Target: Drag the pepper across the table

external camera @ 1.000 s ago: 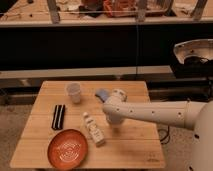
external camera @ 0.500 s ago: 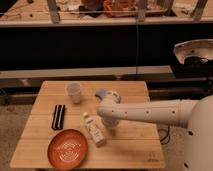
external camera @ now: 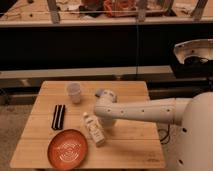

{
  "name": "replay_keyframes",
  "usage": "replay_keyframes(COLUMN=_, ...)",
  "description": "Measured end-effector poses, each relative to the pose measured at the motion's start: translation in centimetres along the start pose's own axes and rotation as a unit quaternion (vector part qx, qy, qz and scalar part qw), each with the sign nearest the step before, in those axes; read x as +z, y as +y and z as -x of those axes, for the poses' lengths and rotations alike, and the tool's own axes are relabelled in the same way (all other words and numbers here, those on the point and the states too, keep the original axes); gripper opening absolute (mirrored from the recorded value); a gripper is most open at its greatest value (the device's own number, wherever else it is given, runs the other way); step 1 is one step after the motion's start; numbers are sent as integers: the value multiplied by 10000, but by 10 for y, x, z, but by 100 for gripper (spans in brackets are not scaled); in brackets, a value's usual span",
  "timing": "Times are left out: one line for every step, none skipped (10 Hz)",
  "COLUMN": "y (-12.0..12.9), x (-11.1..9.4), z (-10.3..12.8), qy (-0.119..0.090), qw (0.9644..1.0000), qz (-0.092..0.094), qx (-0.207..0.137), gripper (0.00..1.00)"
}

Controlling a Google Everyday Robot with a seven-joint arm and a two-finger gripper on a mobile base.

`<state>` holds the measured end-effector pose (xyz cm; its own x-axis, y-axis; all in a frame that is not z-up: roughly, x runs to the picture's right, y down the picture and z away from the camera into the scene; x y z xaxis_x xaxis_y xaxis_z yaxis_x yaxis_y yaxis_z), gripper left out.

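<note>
Reaching low over the middle of the counter (external camera: 135, 145), the end effector (external camera: 106, 121) sits just right of the lying bottle (external camera: 94, 129); its grip state I cannot tell. No pepper shows anywhere, perhaps hidden beneath the arm; its direction and long axis stay unknown; no label is readable on the bottle, cup (external camera: 74, 92) or plate (external camera: 68, 149).

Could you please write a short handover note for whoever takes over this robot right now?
Gripper: down over the middle of the table, right of the bottle; the arm hides its fingers.
Pepper: not visible; it may be hidden under the arm's end.
Also on the table: cup, black object, orange plate.
Done: arm brought over the table.
Left: confirm where the pepper is, then drag it across.
</note>
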<state>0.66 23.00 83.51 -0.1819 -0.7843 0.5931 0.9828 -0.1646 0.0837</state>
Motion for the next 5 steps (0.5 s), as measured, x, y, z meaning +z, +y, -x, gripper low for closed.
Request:
replay_keyframes(y=-1, x=1, z=0, qy=0, qw=10000, qz=3, qx=-9, gripper=0)
replay_keyframes(y=0, x=1, z=0, qy=-4, qw=10000, qz=3, qx=-27, gripper=0)
replay_keyframes(y=2, x=1, z=0, qy=-7, qw=10000, qz=-1, qx=-44, gripper=0)
replay_keyframes(y=-4, x=0, z=-1, qy=-16, qw=10000, qz=-1, qx=-91, gripper=0)
replay_keyframes(y=-11, x=0, z=-2, qy=-16, qw=9999, qz=-24, qx=-120, gripper=0)
